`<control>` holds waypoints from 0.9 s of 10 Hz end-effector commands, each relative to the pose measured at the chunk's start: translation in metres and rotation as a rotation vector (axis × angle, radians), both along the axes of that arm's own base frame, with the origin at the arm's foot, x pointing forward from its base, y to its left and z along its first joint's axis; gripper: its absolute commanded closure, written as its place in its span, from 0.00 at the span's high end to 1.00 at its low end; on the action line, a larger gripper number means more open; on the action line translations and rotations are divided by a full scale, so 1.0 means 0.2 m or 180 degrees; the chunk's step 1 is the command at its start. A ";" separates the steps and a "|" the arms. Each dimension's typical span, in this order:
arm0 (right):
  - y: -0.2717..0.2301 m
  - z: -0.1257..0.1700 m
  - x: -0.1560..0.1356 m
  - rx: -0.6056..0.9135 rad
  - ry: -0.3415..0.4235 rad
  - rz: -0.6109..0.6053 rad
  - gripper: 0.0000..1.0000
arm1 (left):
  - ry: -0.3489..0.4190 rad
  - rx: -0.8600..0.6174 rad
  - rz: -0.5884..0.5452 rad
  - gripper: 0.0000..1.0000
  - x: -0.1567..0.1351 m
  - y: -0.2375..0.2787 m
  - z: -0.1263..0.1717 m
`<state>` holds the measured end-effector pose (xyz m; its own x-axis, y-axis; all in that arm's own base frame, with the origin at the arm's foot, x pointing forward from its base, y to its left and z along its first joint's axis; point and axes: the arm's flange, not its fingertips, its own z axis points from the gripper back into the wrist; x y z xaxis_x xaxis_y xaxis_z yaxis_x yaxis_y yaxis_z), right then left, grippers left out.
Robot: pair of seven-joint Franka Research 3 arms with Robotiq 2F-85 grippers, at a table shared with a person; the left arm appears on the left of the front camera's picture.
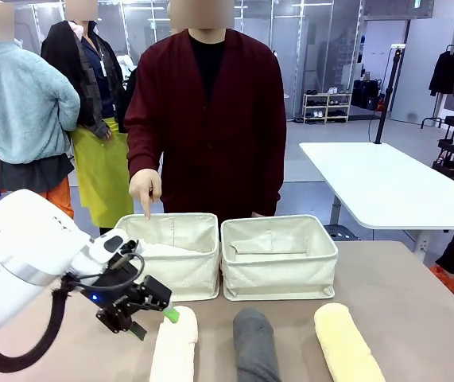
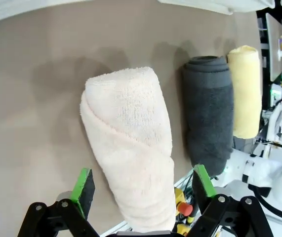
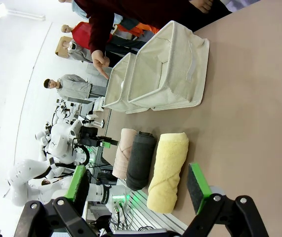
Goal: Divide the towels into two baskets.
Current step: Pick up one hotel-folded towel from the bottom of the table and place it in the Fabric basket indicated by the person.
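Left gripper (image 2: pixel 143 180), jaws spread wide, hangs over the cream rolled terry towel (image 2: pixel 131 153) by the table's near edge. Centre it, descend squarely and pinch mid-roll firmly, so nothing unrolls before a cream canvas basket (image 1: pixel 187 278).

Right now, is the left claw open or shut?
Open: the left claw has its green pads wide apart, the cream towel lying between them.

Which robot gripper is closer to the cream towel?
Left. The left gripper hovers open right at the cream towel; the right gripper sits farther off, past the dark grey towel and yellow towel.
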<state>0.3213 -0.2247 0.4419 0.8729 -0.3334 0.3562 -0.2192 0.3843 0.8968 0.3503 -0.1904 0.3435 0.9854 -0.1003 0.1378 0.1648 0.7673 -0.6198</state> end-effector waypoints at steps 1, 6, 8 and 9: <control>0.01 0.01 -0.01 0.0015 -0.0025 0.0010 1.00 | -0.0148 0.0060 0.0171 1.00 -0.44 0.14 -0.18; 0.01 0.01 -0.01 0.0015 -0.0025 0.0010 1.00 | -0.0232 0.0151 0.0160 1.00 -0.52 0.11 -0.24; 0.01 0.01 -0.01 0.0015 -0.0025 0.0010 1.00 | -0.0189 0.0078 0.0090 0.90 -0.53 0.10 -0.25; 0.01 0.01 -0.01 0.0015 -0.0025 0.0010 1.00 | -0.0225 0.0049 0.0061 0.46 -0.53 0.11 -0.24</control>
<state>0.3213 -0.2248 0.4419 0.8729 -0.3335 0.3562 -0.2192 0.3843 0.8968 0.3336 -0.2269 0.2963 0.9817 -0.0828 0.1715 0.1690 0.7936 -0.5846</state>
